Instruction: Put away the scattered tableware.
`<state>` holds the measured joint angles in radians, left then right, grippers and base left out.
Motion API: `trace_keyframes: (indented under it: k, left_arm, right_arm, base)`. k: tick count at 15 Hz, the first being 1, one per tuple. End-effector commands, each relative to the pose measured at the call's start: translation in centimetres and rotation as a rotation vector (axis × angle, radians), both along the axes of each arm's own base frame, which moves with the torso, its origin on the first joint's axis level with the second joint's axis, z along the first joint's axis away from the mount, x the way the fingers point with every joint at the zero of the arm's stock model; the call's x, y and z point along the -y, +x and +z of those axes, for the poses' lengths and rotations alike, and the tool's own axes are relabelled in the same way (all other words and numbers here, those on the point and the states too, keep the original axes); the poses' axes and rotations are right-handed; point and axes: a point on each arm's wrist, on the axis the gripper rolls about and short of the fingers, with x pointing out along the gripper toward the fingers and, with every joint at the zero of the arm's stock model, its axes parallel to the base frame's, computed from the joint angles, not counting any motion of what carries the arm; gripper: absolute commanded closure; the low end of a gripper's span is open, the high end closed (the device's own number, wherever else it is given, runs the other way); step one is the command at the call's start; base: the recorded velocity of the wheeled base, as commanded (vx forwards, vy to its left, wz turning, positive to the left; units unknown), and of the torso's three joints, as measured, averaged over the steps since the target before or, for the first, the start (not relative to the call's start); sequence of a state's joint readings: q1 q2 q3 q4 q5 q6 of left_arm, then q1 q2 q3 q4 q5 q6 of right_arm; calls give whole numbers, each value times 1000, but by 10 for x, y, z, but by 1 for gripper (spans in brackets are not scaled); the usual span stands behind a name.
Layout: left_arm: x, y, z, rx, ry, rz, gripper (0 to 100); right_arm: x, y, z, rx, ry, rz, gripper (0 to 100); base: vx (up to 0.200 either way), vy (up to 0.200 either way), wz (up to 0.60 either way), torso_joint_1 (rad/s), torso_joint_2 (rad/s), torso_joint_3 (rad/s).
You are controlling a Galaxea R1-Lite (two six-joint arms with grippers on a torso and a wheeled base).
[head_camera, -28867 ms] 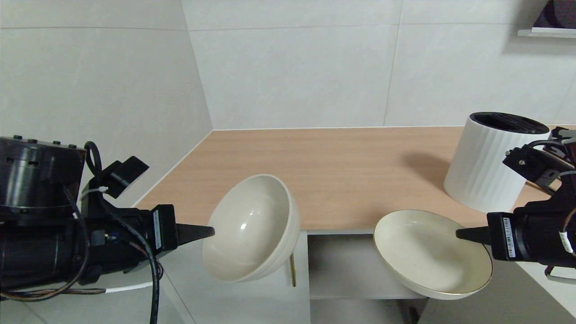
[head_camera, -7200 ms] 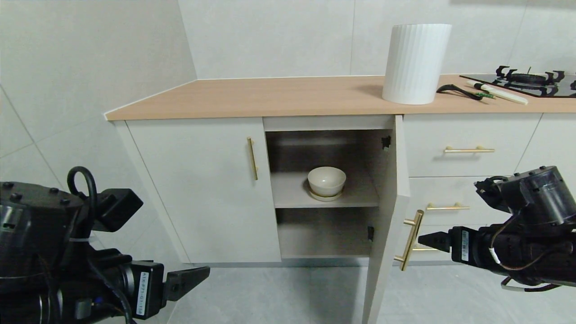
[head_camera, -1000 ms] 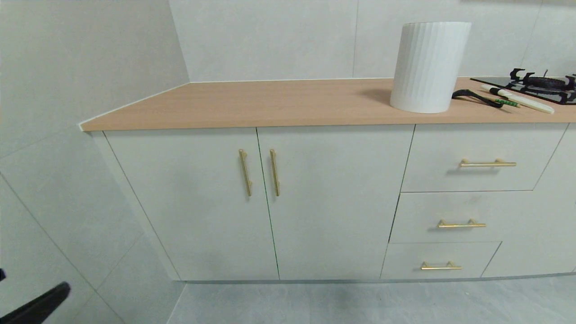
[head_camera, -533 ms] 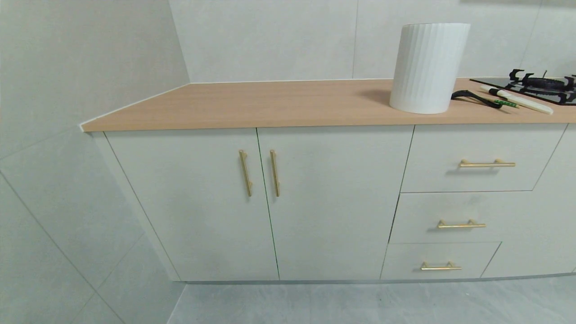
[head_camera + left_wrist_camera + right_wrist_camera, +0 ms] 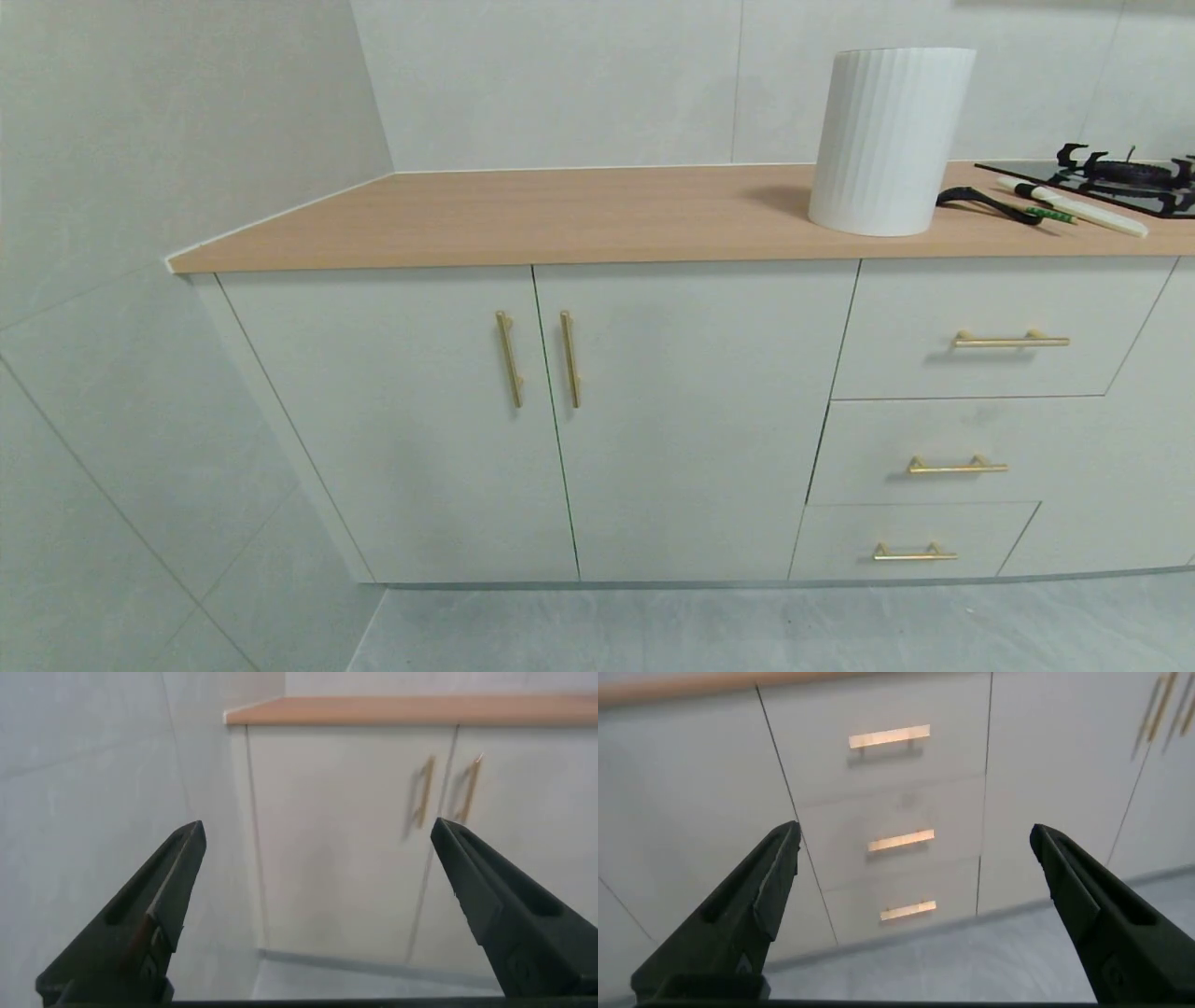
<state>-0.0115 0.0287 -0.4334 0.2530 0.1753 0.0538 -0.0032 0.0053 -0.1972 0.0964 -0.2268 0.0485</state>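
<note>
Pale grey double-door cabinet [image 5: 691,420] with brass bar handles [image 5: 509,359] stands shut beneath the light wooden countertop [image 5: 560,210]; left gripper [image 5: 316,829] and right gripper [image 5: 915,831] both gape wide, empty

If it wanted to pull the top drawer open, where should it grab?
Probably mid-bar on the gold handle, straight from the front, closing above and below it: the bar lies horizontal and stands off the top drawer on two posts.

The head view looks down on the cabinet front [image 5: 691,523]; the low left wrist view shares its doors [image 5: 327,840], the right its drawers [image 5: 896,793].
</note>
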Motion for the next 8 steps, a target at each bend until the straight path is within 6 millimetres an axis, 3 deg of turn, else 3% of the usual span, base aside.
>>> trace_keyframes:
  k: [1,4,8]
  left_arm:
    - [1,6,-18,-34,-7,12,0]
    - [1,22,-35,-22,-13,9,0]
    - [1,44,-73,-23,-9,5,0]
  right_arm:
    - [0,18,-34,-10,-8,10,0]
    - [-3,18,-40,-62,-10,113,0]
    - [-5,18,-44,-111,-46,205,0]
  base:
    - [0,0,0,0,0,0]
    - [0,0,0,0,0,0]
    - [0,0,0,0,0,0]
